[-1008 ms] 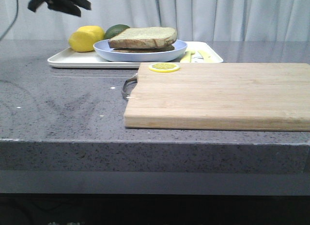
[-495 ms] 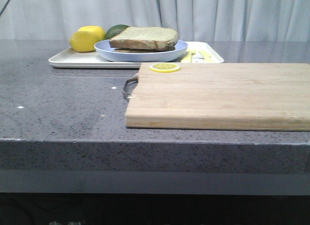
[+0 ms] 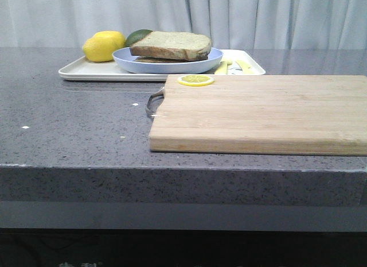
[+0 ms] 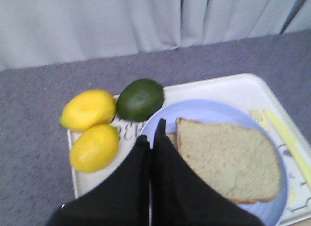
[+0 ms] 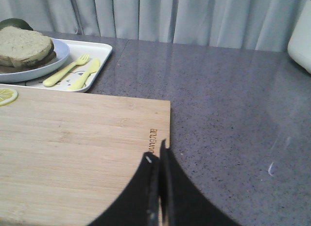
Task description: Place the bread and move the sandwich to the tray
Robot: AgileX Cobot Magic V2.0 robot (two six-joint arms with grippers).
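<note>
The sandwich [image 3: 169,46] lies on the round pale blue plate [image 3: 166,64], which stands on the white tray [image 3: 86,72] at the back left. Its top bread slice [image 4: 226,160] covers the lower slice; the egg is hidden. No loose bread slice shows. My left gripper [image 4: 151,131] is shut and empty, above the plate's rim [image 4: 204,112] beside the sandwich. My right gripper [image 5: 156,150] is shut and empty, above a corner of the cutting board [image 5: 73,138]. Neither gripper shows in the front view.
Two lemons [image 3: 103,46] and an avocado [image 3: 137,35] lie on the tray's left part, a yellow fork and knife [image 5: 73,73] on its right. A lemon slice [image 3: 195,80] lies on the wooden cutting board [image 3: 258,112]. A white object [image 5: 301,36] stands far right.
The dark left gripper seen at the top left of the front view earlier has risen out of that view. The sandwich, plate and tray have not moved.
</note>
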